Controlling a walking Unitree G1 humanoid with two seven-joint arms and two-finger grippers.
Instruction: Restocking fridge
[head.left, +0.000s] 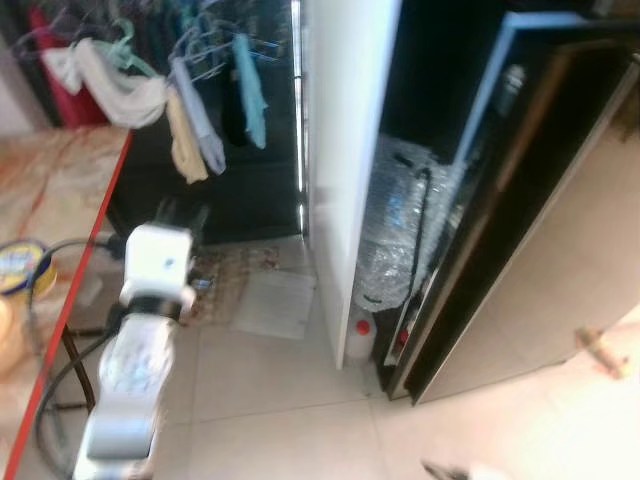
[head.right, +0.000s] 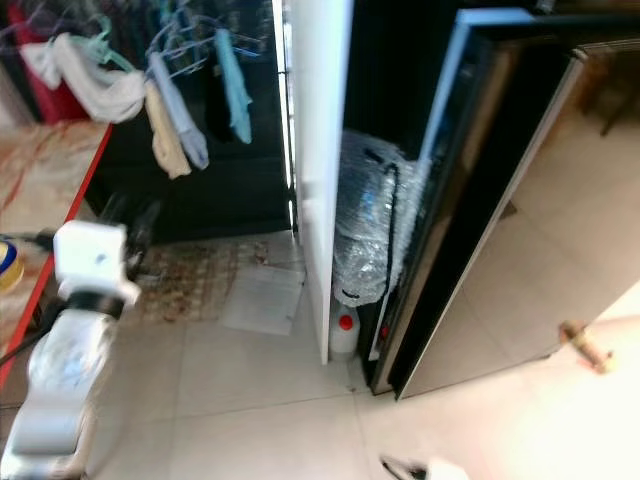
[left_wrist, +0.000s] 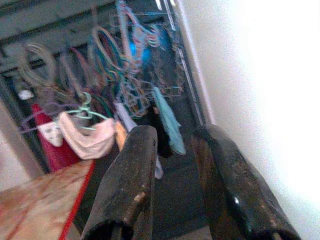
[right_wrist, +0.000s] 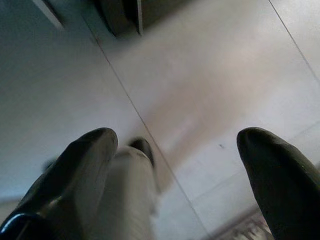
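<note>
Looking down, I see open tiled floor between the red-edged bench and the fridge, its dark door shut. My left claw holds nothing, fingers partly open; right claw gapes wide, empty, over tiles.

left arm raised beside the red-edged table, facing hanging clothes.

Dark, glossy fridge; red-edged, marble-patterned worktop; beige tiled floor; pale blue and cream hanging clothes.
</note>
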